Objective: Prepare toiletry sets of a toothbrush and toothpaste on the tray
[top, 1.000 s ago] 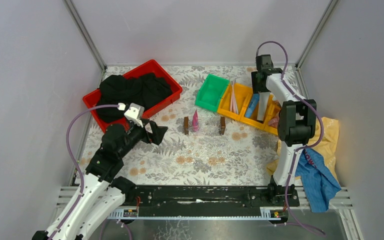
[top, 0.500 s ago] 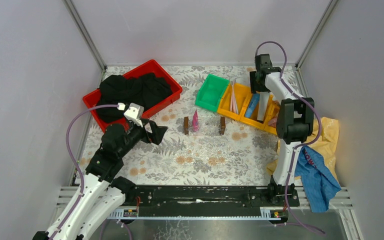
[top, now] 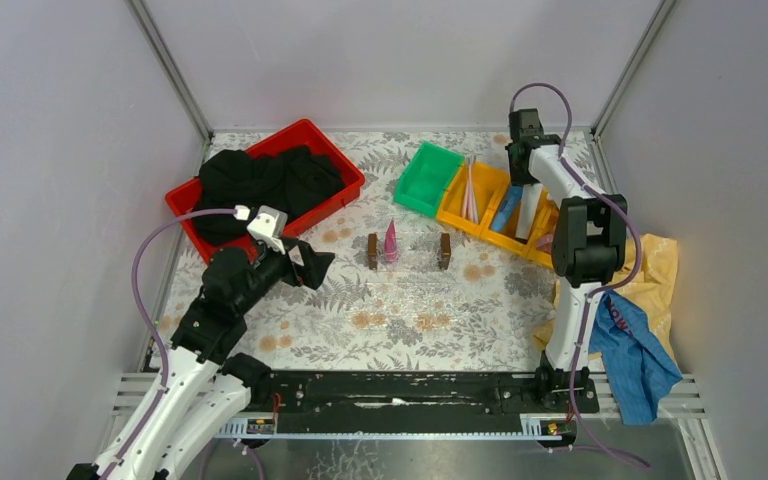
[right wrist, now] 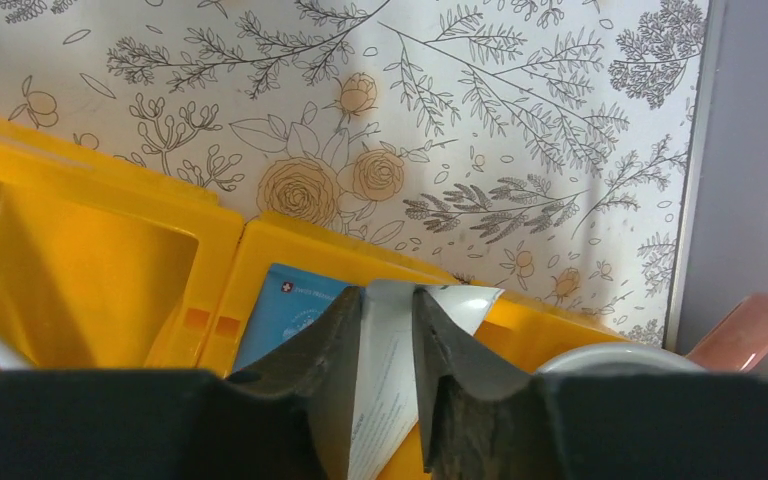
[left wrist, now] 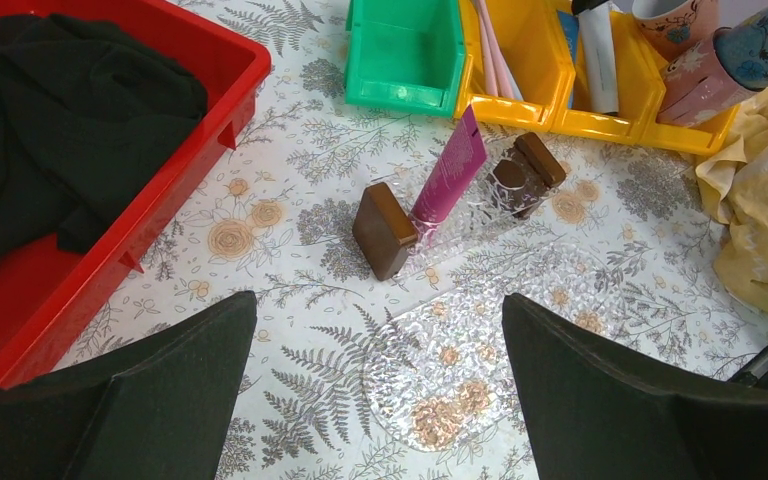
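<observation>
The right claw [right wrist: 388,300] is almost fully closed on the white toothpaste tube [top: 527,212], its two fingers pinching the tube near its flat end. The tube hangs from that grip over the yellow bin [left wrist: 600,122], just beside the blue tube [top: 506,210]. Its long axis slopes down from the claw toward the near edge of the bench [top: 340,330]. Whether its lower end is clear of the bin floor cannot be told.

The clear tray [top: 415,290] lies to the left of this claw and nearer the arm bases, close to the bin. At the tray's far end the magenta tube [top: 390,241] rests between two brown blocks [left wrist: 385,230], standing upright. No brush shows on the tray. The toothbrushes [top: 470,190] sit in the bin's leftmost compartment.

The left claw [left wrist: 378,300] is spread wide and holds nothing. It hovers by the tray's left side and is much the nearer of the two to it.

The coming move likely turns on carrying the white tube leftward and toward the near edge. To do that the tube must first be lifted clear of the bin's front wall, then be laid on bare tray beside the magenta tube.
</observation>
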Tool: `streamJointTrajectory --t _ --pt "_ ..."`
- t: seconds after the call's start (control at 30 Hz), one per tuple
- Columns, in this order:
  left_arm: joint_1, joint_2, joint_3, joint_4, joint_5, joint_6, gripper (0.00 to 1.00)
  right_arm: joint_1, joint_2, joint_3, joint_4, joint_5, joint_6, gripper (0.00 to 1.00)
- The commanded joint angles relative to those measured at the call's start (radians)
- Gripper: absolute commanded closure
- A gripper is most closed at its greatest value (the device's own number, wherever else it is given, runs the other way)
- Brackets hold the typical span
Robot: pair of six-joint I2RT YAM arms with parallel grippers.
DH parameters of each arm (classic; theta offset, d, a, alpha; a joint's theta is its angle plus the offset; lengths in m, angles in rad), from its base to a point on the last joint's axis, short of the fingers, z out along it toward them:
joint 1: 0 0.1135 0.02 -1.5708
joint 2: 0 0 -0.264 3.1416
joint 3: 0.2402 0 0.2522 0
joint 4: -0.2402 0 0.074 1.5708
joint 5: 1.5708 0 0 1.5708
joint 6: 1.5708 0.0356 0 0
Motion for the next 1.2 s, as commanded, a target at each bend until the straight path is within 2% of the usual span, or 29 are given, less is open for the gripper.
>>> streamJointTrajectory --t 0.0,0.3,0.5,0.53,0.6,0.73,0.8,0.83,0.87,1.0,1.17 --pt "0.011 0.0 -0.007 0.02 0.018 0.014 0.0 -0.007 -0.049 -0.026 0.015 0.016 -0.013 0.71" --pt "0.015 -0.002 -0.007 0.02 0.02 0.014 0.0 -0.005 -0.115 -0.068 0.022 -0.025 -0.015 0.93" --pt "0.015 -0.004 -0.007 0.02 0.02 0.013 0.0 -0.006 -0.181 -0.083 0.022 -0.077 -0.014 0.93" --pt "0.015 -0.006 -0.008 0.02 0.019 0.013 0.0 -0.012 -0.19 -0.08 0.021 -0.085 -0.025 0.91" --pt "0.015 -0.006 -0.008 0.019 0.02 0.013 0.0 -0.036 -0.2 -0.064 0.008 -0.157 -0.057 0.79" --pt "0.015 -0.011 -0.008 0.02 0.017 0.013 0.0 -0.11 -0.174 0.019 -0.091 -0.412 -0.177 0.37" --pt "0.014 -0.011 -0.01 0.02 0.017 0.013 0.0 -0.135 -0.143 0.074 -0.154 -0.485 -0.255 0.21" --pt "0.014 -0.012 -0.01 0.02 0.015 0.013 0.0 -0.144 -0.124 0.104 -0.185 -0.517 -0.297 0.17" --pt "0.015 -0.011 -0.01 0.02 0.017 0.013 0.0 -0.151 -0.102 0.14 -0.224 -0.534 -0.328 0.13" --pt "0.016 -0.004 -0.007 0.02 0.02 0.013 0.0 -0.16 -0.003 0.279 -0.361 -0.588 -0.436 0.11" --pt "0.018 -0.003 -0.009 0.02 0.017 0.014 0.0 -0.164 0.066 0.316 -0.382 -0.597 -0.496 0.11"
